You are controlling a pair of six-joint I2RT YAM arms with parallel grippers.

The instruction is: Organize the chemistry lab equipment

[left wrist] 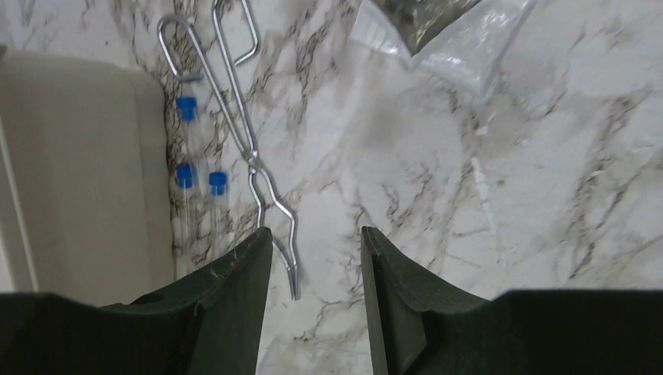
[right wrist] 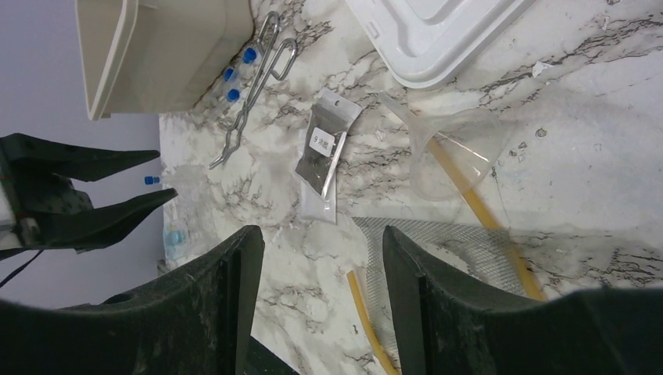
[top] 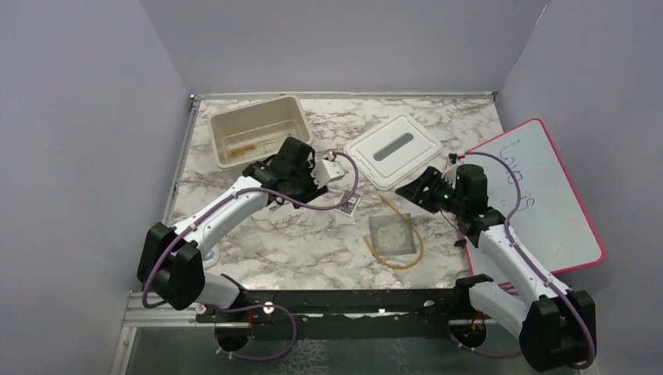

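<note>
Marbled tabletop [top: 297, 242] inside lilac walls [top: 78, 117], left fingers [left wrist: 234, 312] and right fingers [right wrist: 219, 312] spread apart, empty

Bright, even light from overhead, just soft shadows under the arms [top: 234, 207] toward the tabletop's near edge. Wrist views are mushier: the left gripper [left wrist: 315, 234] looks blurry up close, but the packet [left wrist: 461, 47] still shows dark grey.

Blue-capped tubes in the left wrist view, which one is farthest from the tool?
The tube with the topmost cap, beside the loop of the tongs. The other two caps sit side by side lower down, nearer the left tool.
</note>
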